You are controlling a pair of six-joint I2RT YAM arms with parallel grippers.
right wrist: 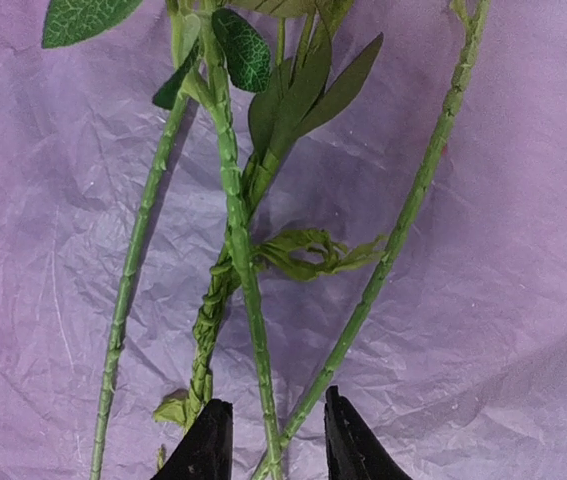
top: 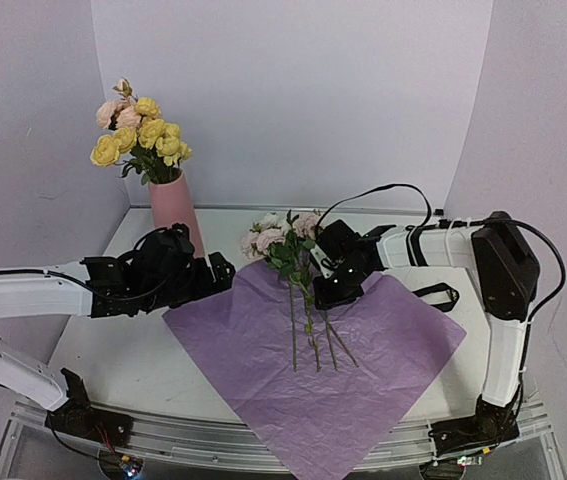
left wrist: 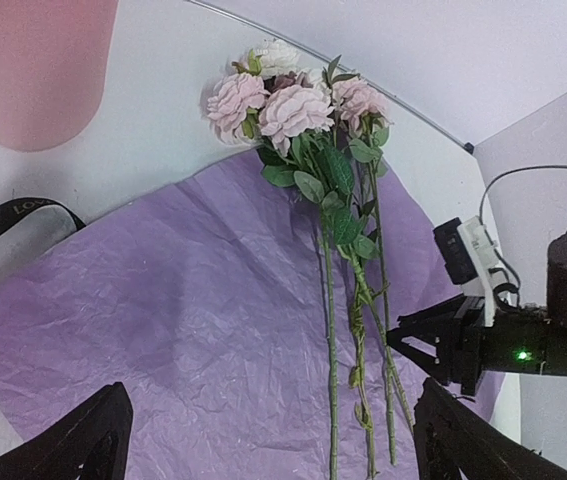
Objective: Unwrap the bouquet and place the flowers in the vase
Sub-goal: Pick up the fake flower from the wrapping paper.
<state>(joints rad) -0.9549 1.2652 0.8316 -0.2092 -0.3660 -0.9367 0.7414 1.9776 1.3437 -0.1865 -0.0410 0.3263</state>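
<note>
Some flowers (top: 143, 135) already stand in the vase (top: 175, 205), behind the paper (top: 233, 340). The rest lie unwrapped on the paper. The right tool (right wrist: 275, 440) sits around two stems (right wrist: 238, 260); gripping or not, I cannot tell. The left tool (left wrist: 273, 450) is wide open.

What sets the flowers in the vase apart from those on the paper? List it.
The vase flowers stand upright in the vase; the paper flowers lie flat on the paper. The vase flowers are mostly yellow, some pink; the paper flowers are pink and cream. The vase flowers' stems are hidden; the paper flowers' stems lie bare. Both have rose-like blooms and green leaves.
</note>
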